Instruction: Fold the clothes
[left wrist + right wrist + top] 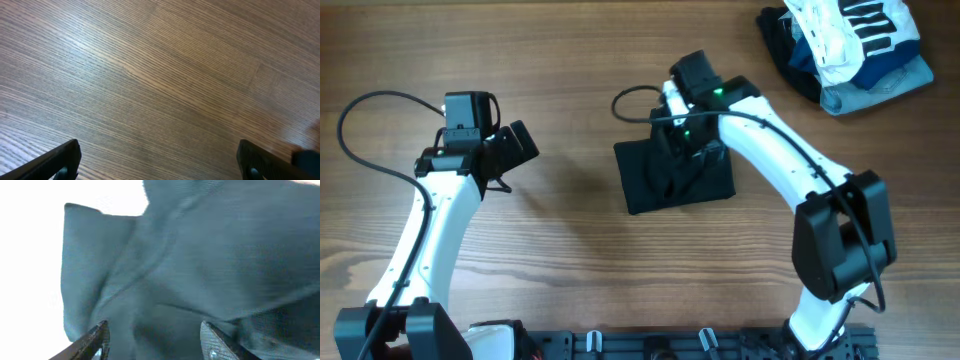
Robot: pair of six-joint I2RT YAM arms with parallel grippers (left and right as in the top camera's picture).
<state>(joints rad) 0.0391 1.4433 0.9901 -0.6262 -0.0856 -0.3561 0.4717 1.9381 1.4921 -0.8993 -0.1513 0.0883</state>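
**Desk:** Where is the black garment (665,185)?

**Photographer:** Seen from overhead, it lies folded to a rough rectangle at mid-worktop (560,60). The right arm reaches over its 12 o'clock edge. A pile of other clothes (850,45) sits well apart, up at 1 o'clock.

**Desk:** And the fingers?

**Photographer:** The right fingers (212,340) stand partly spread, low over rumpled cloth, with nothing visibly clamped between them. The left fingers (62,161) are spread wide above bare wood at the garment's 9 o'clock, touching nothing.

**Desk:** What could go wrong from here?

**Photographer:** My reading is that the fabric is limp and its top layer is creased. A pinch that catches only one layer, or a lift with a fingertip snagged in a crease, would drag the stack open and undo the fold. With the left arm off to the side, nothing pins the near edge, so the whole bundle could slide toward 12 o'clock.
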